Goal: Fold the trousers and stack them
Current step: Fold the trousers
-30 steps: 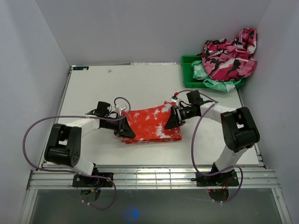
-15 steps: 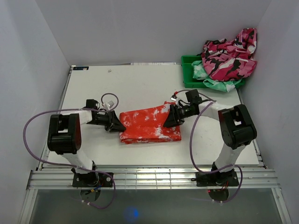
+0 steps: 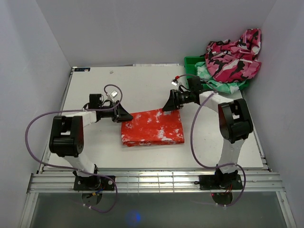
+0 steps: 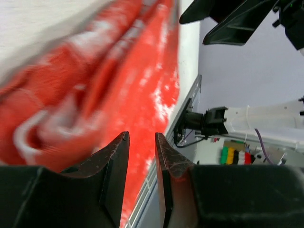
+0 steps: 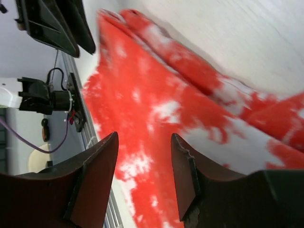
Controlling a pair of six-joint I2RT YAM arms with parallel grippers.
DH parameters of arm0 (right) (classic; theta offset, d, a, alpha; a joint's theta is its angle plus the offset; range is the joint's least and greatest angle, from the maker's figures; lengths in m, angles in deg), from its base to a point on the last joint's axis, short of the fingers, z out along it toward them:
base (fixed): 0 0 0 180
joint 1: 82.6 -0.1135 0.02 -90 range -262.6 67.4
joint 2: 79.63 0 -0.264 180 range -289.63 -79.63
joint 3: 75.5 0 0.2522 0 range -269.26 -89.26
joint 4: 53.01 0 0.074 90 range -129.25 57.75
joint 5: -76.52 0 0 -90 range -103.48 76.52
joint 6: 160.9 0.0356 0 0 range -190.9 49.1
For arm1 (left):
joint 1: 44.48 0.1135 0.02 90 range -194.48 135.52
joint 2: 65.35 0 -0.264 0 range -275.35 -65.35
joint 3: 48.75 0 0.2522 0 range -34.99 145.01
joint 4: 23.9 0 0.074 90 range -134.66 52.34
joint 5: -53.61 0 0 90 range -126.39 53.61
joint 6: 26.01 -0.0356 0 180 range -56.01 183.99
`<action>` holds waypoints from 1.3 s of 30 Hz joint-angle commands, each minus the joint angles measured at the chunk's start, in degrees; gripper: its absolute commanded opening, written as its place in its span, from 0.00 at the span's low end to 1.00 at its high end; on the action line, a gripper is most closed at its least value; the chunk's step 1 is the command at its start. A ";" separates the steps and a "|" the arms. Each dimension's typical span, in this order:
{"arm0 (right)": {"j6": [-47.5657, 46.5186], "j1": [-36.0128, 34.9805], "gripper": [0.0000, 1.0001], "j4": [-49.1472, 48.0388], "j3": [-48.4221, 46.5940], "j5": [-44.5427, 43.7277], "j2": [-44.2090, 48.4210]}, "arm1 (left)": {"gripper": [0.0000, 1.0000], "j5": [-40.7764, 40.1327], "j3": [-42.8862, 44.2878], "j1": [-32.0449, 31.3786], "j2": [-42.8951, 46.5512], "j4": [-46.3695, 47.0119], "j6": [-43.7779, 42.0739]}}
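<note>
The trousers [image 3: 152, 127], red-orange with white splotches, lie folded into a flat rectangle in the middle of the table. They fill the left wrist view [image 4: 118, 80] and the right wrist view [image 5: 166, 109]. My left gripper [image 3: 128, 116] hovers just beyond the fold's far left corner. Its jaws stand a narrow gap apart with nothing between them [image 4: 141, 135]. My right gripper [image 3: 165, 108] hovers above the fold's far edge, right of centre. It is half open and empty [image 5: 144, 137].
A green bin [image 3: 191, 71] stands at the far right corner of the table. It holds a pink, black and white camouflage garment [image 3: 232, 57] over a mint-green and white one [image 3: 223, 86]. Walls close in the left, far and right sides.
Both grippers have let go of the cloth and drawn back toward the far side. The trousers now lie flatter and squarer.
</note>
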 commanded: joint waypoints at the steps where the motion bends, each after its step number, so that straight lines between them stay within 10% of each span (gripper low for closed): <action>1: -0.42 1.08 0.54 -1.19 -2.28 -0.22 -7.16 | 0.39 -3.15 -0.53 0.20 -6.24 10.20 5.33; 15: 5.48 2.92 0.70 -5.42 -8.62 -2.34 -6.33 | 0.52 -3.71 11.60 4.59 -9.38 3.10 -2.93; 26: 9.26 2.14 0.73 -6.21 12.47 4.00 10.93 | 0.56 1.67 -9.72 3.10 12.89 -0.87 2.42; 39: -2.96 2.22 0.68 0.11 13.55 0.22 -5.14 | 0.52 -3.44 -11.26 3.01 -7.40 6.00 0.85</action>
